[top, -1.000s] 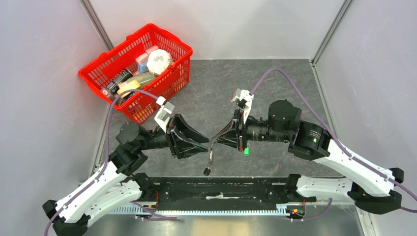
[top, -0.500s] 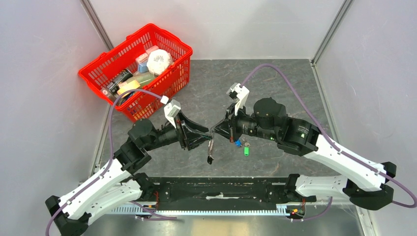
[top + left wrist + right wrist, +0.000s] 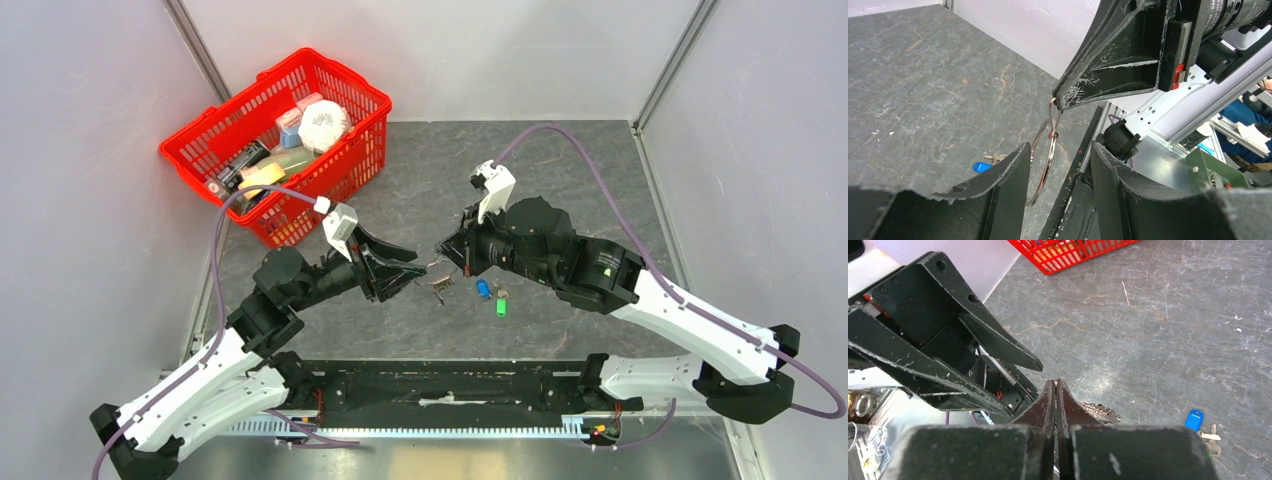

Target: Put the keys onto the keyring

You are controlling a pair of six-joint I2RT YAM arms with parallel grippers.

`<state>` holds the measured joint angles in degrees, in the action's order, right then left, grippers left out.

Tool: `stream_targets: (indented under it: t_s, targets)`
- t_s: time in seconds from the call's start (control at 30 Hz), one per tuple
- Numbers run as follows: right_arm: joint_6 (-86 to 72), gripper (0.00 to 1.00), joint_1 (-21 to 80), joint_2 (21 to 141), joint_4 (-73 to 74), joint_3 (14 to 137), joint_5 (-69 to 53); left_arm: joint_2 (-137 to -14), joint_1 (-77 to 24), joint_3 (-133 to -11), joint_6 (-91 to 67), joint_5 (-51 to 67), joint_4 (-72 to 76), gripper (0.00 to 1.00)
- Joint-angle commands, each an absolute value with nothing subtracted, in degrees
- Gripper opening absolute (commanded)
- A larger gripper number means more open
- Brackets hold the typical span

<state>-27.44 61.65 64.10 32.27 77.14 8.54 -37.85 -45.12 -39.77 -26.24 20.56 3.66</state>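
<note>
The keyring (image 3: 1044, 161), a thin silver wire ring, hangs from the tip of my right gripper (image 3: 1055, 102), which is shut on a small loop at its top. A ridged metal piece of the keyring dangles under that tip (image 3: 440, 252), and the right wrist view shows it (image 3: 1100, 412) beside the shut jaws (image 3: 1055, 383). My left gripper (image 3: 1059, 150) is open, with the ring between its fingers, close to the left finger (image 3: 1008, 175). In the top view it (image 3: 415, 272) faces the right gripper tip to tip. Loose keys lie on the table: blue (image 3: 483, 288), green (image 3: 500, 307), plain silver (image 3: 503, 294).
A red basket (image 3: 340, 165) full of items stands at the back left of the grey table. The black rail with the arm bases (image 3: 450, 385) runs along the near edge. White walls close in the left, right and back.
Both grippers have moved away from the near edge, still tip to tip. The dangling end of the keyring has come up from near the rail to beside the loose keys. Right gripper stayed shut.
</note>
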Motion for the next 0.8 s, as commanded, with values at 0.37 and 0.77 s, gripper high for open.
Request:
stream_targets:
  t_s: [0.37,0.77]
  targets:
    - [-32.38,0.0,61.74,67.36,32.07,83.26,12.37,-39.52,-45.26,-40.16,-18.73,19.38,11.21,0.55]
    - [-34.11,0.0,61.69,68.78,32.41,84.37,11.08,-40.35,-45.35,-38.59,-15.9,20.21,14.67,0.56]
